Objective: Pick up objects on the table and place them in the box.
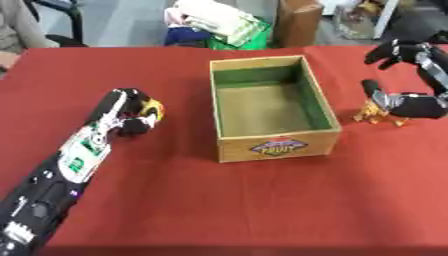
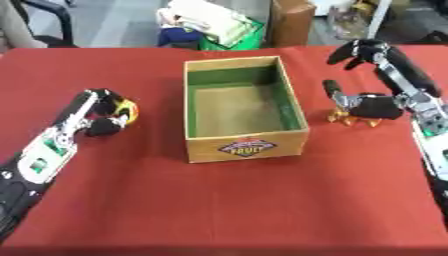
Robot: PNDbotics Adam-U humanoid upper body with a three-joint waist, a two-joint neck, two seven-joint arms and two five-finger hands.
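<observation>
1. Nearest to me, my left forearm comes in from the lower left corner and runs up over the red cloth-covered surface (image 1: 219, 210), black with white and green panels on its top.
2. At its end, my left hand (image 1: 129, 112) lies on the surface to the left of the box, its fingers curled round a small rounded yellow-and-orange object (image 1: 154, 107) that shows only at the hand's right side. What the object is I cannot make out.
3. In the middle stands the open rectangular wooden box (image 1: 276, 146), tan outside and green on its inner walls, with a coloured fruit label on the near face. I see only its bare floor inside.
4. To the right of the box, just beside its near right corner but apart from it, a small golden-yellow figure with little legs (image 2: 348, 118) stands on the cloth.
5. My right hand (image 2: 372, 106) is right over that figure, the black palm well above its top and the thumb raised on the box side. Its other fingers (image 2: 359, 50) arch up and away, curled at the tips, farther back; they do not close on the figure.
6. Beyond the far edge of the surface are a brown cardboard carton (image 1: 299, 22) and a green bin holding pale bundled stuff (image 1: 219, 20).
</observation>
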